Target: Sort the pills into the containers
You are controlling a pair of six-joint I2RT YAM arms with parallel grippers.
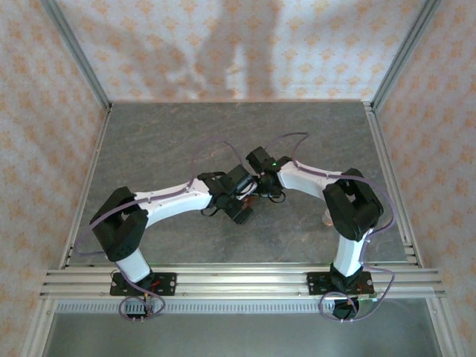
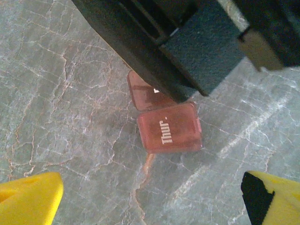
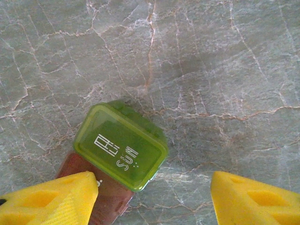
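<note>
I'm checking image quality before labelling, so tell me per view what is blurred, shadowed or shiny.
Top view: soft grey shadows fall on the back wall. Left wrist view: the other arm's dark body looms blurred up close, yet the pink lid marked Thur. reads clearly. Right wrist view: green lid sharp, faint sheen; yellow fingertips soft.

You read "Thur." in white on the reddish-brown compartment (image 2: 169,127). The neighbouring compartment (image 2: 142,91) shows a white mark, cut off, unreadable. On the green compartment (image 3: 121,146) you read "SUN" beneath a white boxed sign.
</note>
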